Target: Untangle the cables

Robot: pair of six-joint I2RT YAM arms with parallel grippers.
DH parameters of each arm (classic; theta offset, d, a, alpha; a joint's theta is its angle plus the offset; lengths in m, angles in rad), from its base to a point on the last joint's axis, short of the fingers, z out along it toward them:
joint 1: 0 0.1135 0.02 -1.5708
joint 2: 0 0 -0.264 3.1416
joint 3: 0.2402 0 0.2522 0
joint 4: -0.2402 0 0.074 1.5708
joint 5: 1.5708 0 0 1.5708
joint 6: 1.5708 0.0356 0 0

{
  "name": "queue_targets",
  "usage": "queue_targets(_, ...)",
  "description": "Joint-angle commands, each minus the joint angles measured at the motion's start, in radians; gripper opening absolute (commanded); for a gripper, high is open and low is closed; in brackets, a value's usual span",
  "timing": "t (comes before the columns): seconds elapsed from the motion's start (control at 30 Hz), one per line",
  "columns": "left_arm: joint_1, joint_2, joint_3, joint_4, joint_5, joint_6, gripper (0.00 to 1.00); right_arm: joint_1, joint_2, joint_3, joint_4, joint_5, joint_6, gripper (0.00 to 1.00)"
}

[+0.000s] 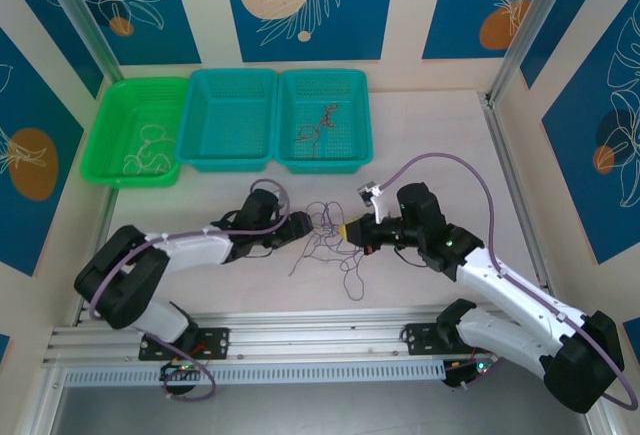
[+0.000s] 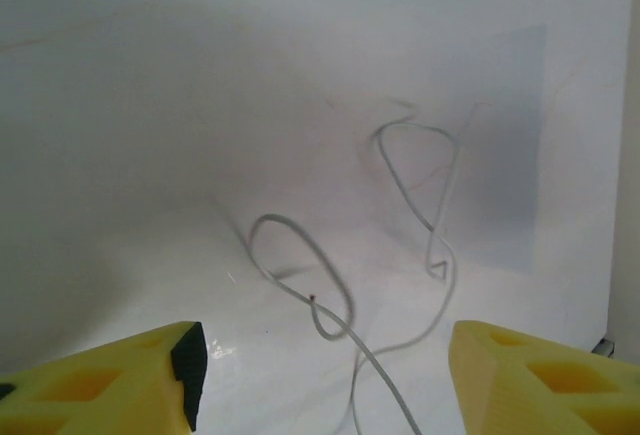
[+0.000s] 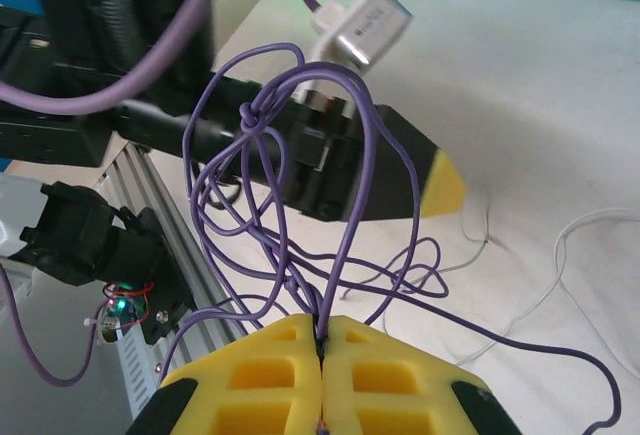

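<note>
A loose tangle of thin purple wire (image 1: 328, 233) lies on the white table between the two arms. My right gripper (image 3: 322, 340) is shut on a loop of this purple wire (image 3: 352, 185), which rises in knotted loops in front of it. In the top view the right gripper (image 1: 353, 228) sits at the tangle's right edge. My left gripper (image 1: 304, 227) is at its left edge. In the left wrist view it (image 2: 322, 375) is open, with a whitish wire (image 2: 330, 320) curling on the table between its fingers, untouched.
Three baskets stand at the back: a green one (image 1: 112, 133) holding a whitish wire (image 1: 148, 150), an empty teal one (image 1: 232, 160), and a teal one (image 1: 356, 115) holding a reddish-brown wire (image 1: 318, 125). A metal rail (image 1: 300, 333) runs along the near edge.
</note>
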Motion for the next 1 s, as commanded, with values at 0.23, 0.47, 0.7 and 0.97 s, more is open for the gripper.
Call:
queue_targets(0.23, 0.005, 0.083, 0.021, 0.075, -0.020, -0.056, 0.01, 0.004, -0.043, -0.037, -0.020, 0.029, 0.012, 0.00)
queue_targets(0.47, 0.054, -0.061, -0.026, -0.106, -0.146, 0.008, 0.00, -0.033, -0.116, -0.058, -0.104, 0.333, 0.092, 0.00)
queue_targets(0.7, 0.275, -0.482, -0.086, -0.492, -0.293, 0.171, 0.00, -0.416, -0.267, -0.126, -0.342, 0.552, 0.356, 0.00)
queue_targets(0.97, 0.534, -0.772, -0.033, -0.795, -0.360, 0.346, 0.00, -0.931, -0.346, -0.173, -0.448, 0.381, 0.466, 0.00)
